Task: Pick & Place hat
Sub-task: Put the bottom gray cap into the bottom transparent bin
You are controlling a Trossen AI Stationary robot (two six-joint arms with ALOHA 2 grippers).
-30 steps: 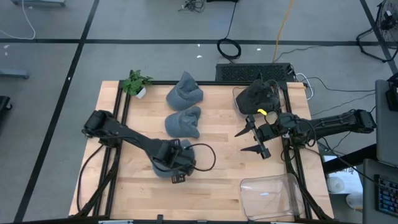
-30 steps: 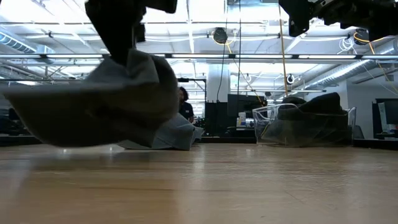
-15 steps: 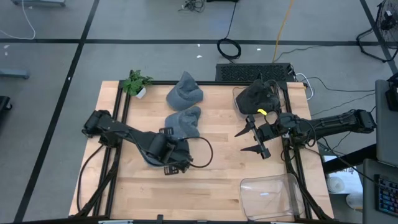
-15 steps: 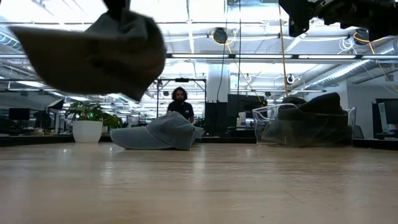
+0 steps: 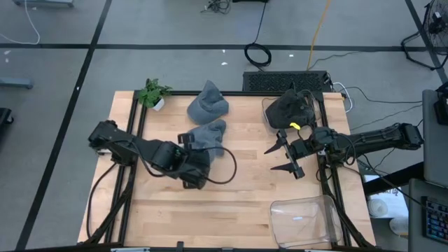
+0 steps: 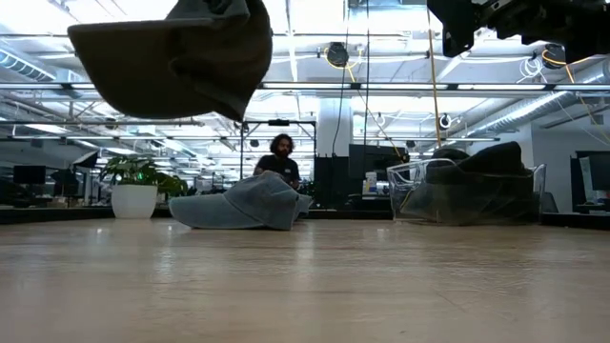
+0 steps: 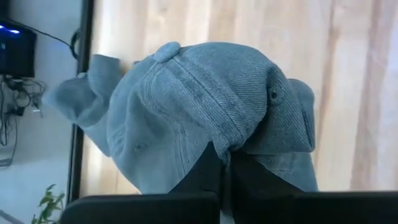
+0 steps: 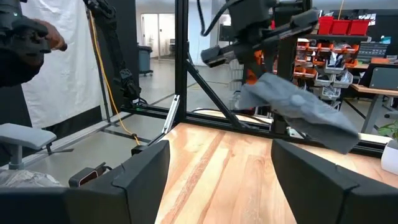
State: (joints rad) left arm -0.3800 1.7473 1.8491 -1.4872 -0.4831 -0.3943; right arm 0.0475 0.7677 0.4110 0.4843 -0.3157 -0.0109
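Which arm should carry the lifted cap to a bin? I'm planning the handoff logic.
Right. The left gripper is already shut on the grey cap, held clear above the table. The right gripper waits open and empty by the table's right edge.

Grey concrete floor [image 5: 175,63] crossed by dark tape lines, with a coiled black cable [image 5: 257,53] and a yellow cord [image 5: 318,28] trailing across it. Beyond the pale wooden table [image 6: 305,286], a bright open hall under white ceiling lights [image 6: 315,14]. Seated far back, a dark-haired person [image 6: 279,160]. Red storage bins [image 8: 339,26] on shelving; white sheet [image 8: 68,56] hung beside black framing.
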